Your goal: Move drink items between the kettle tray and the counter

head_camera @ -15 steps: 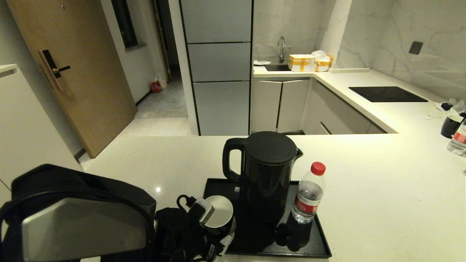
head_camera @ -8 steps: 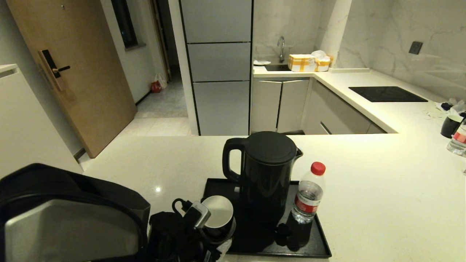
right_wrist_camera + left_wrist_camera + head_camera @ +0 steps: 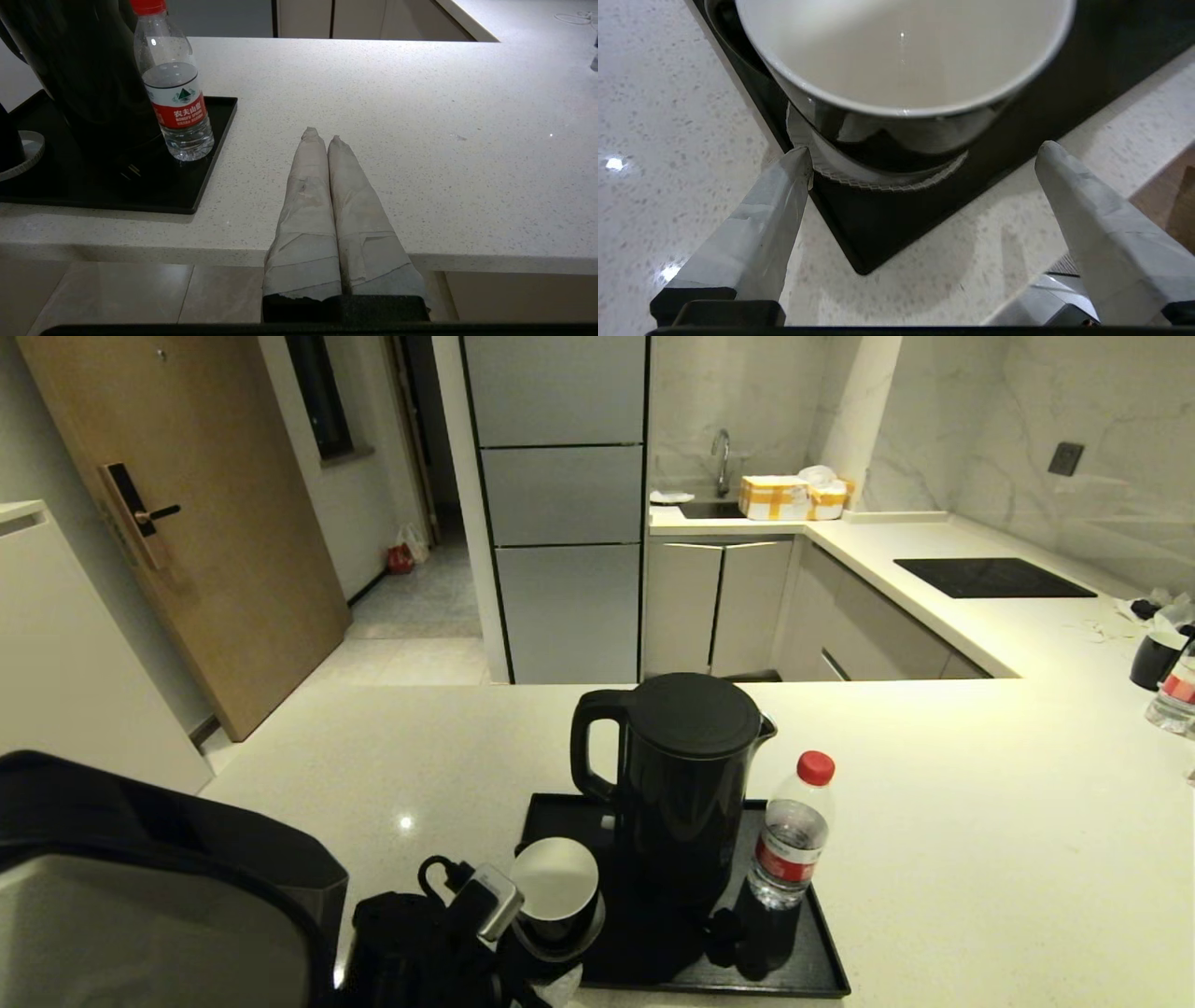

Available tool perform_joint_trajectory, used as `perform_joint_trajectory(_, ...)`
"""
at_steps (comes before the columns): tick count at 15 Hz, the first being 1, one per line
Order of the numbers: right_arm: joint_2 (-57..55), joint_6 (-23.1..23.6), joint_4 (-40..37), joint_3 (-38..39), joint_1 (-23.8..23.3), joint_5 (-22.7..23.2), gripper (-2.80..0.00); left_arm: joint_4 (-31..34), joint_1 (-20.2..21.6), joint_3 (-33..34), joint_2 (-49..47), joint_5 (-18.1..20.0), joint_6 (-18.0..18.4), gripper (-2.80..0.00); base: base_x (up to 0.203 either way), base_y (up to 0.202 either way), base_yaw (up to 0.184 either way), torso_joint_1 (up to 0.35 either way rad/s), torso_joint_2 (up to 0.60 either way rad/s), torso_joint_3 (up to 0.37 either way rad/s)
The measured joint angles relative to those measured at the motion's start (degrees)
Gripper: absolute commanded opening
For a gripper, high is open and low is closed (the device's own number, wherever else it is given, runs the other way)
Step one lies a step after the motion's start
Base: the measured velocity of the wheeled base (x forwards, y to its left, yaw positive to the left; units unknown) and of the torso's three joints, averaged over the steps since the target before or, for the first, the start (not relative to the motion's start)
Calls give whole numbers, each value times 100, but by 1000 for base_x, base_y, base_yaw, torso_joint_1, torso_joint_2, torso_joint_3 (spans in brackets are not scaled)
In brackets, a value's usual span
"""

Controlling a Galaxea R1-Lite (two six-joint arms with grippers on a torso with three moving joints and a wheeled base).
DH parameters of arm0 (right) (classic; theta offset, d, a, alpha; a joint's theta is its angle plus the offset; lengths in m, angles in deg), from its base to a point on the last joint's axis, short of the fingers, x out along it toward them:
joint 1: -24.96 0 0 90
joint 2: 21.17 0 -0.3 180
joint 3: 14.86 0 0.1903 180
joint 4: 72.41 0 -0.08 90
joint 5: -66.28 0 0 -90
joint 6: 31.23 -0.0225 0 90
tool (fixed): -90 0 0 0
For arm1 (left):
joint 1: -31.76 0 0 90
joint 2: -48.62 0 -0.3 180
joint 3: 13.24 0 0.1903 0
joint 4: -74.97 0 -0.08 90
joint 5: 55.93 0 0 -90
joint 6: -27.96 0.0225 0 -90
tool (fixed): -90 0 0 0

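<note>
Head view: the cup [image 3: 556,887] stands on a white saucer [image 3: 588,933] at the tray's [image 3: 803,971] near left corner, beside the kettle [image 3: 686,784]; the bottle [image 3: 792,835] stands upright on the tray's right side, on the cream table [image 3: 980,840]. Left wrist view: the left gripper [image 3: 924,154] gapes wide just short of the cup, holding nothing. Right wrist view: the right gripper [image 3: 322,137] hangs at the table's near edge, fingers pressed together, empty

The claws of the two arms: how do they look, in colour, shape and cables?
The left claw has two long, tapered pale grey fingers on a black base. The right claw has the same fingers, with a wrinkled wrapping. The head view shows a black arm housing with a grey panel and looped black cables.
</note>
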Motion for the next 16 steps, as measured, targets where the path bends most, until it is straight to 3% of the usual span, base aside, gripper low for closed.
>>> perform_joint_trajectory(5, 0, 6, -2, 7, -5, 0, -280, 1, -38, 385, 362, -226, 0, 0, 0, 0, 0, 0, 0, 0)
perform_joint_trajectory(12, 0, 4, -2, 2, 6, 2, -280, 0, 90, 799, 1428, -1916, 77, 0, 0, 0, 0, 0, 0, 0)
perform_joint_trajectory(13, 0, 5, -2, 2, 4, 0, -280, 1, 195, 805, 1592, -2317, 109, -280, 0, 0, 0, 0, 0, 0)
perform_joint_trajectory(14, 0, 5, -2, 2, 4, 0, -280, -2, 401, 802, 1762, -2773, 135, -280, 0, 0, 0, 0, 0, 0)
perform_joint_trajectory(16, 0, 4, -2, 2, -5, -1, -280, 3, 877, 732, 2040, -3243, 235, -280, 0, 0, 0, 0, 0, 0)
